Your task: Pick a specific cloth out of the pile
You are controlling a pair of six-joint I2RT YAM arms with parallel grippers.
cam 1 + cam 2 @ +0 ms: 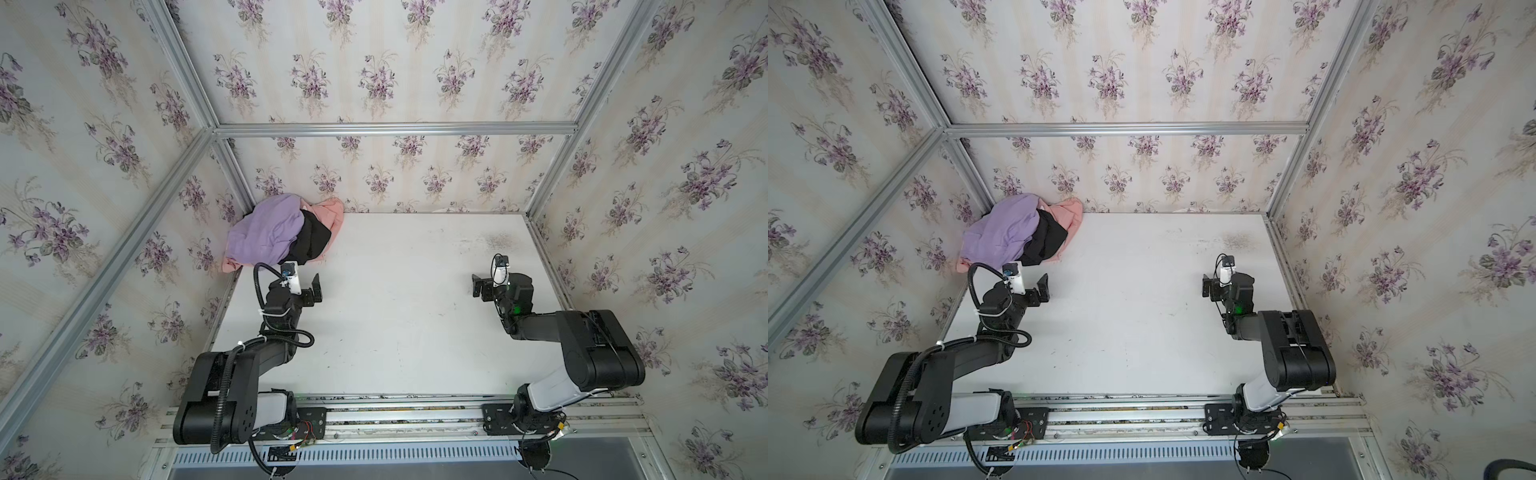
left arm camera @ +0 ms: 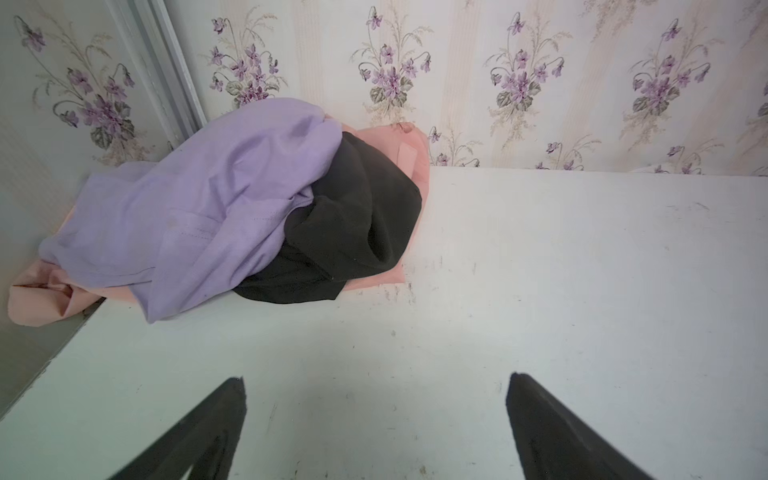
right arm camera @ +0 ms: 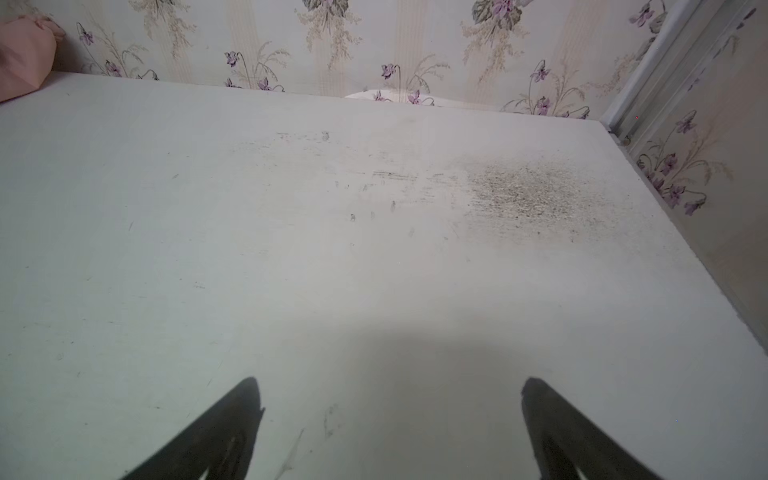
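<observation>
Locate the pile [image 1: 270, 237] in the far left corner of the bench [image 1: 407, 324].

Identify the cloth [image 2: 357, 216] as the plain black fabric on the side of the pile facing the bench middle. Note its position: lying on the salmon-pink shirt [image 2: 37, 303] and partly tucked under the lilac garment [image 2: 199, 199].

Check the left gripper [image 2: 376, 378]: fingers spread wide, nothing between them, poised over bare bench near the pile, not touching it.

Check the right gripper [image 3: 390, 380]: fingers equally wide, empty, over the right half of the bench, well apart from the pile.

Treat the reach of the left gripper toward the black fabric as the step in hand, with grasping not yet begun.

To do it well:

1. Aim for the exposed black fold nearest the bench middle, away from the lilac overlap.
2. Descend with the fingers straddling a raised ridge of black only.
3. Close only once no lilac or pink shows between the fingers.
4. Pinch deep enough to catch a full fold, yet shallow enough to spare the pink layer beneath.
5. Lift slowly, then draw toward the bench middle, peeling the black out from under the lilac.
6. Expect drag: soft fabric, probably clinging to its neighbours.
7. Consider bringing the right gripper across to pin the lilac if the whole heap begins to follow.
</observation>
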